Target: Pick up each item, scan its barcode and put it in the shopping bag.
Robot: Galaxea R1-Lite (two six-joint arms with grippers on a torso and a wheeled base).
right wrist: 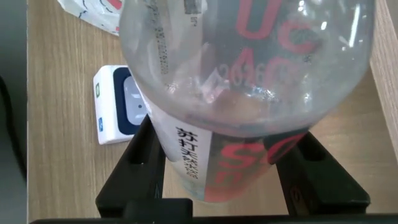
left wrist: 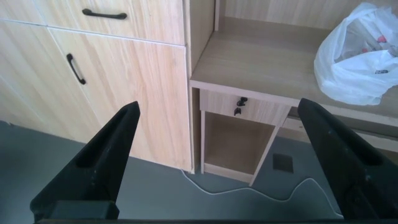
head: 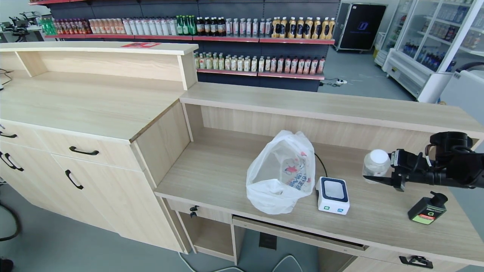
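While the right gripper [head: 380, 172] clamps its black fingers [right wrist: 142, 168] around a clear plastic bottle with a white cap and red lettering [head: 375, 162], it holds that bottle above the pale wooden counter [head: 227, 170]. The bottle sits at about two o'clock from the white box scanner with a dark-framed window [head: 333, 194]. At nine o'clock from the scanner, touching its side, a white translucent plastic shopping bag [head: 280, 173] slumps with its mouth open. At four o'clock from the scanner lies a small black pump bottle with a green and red label [head: 426, 211]. The left gripper [left wrist: 217, 124] hangs with its jaws spread wide, gripping nothing, off the counter's front with grey floor beneath it.
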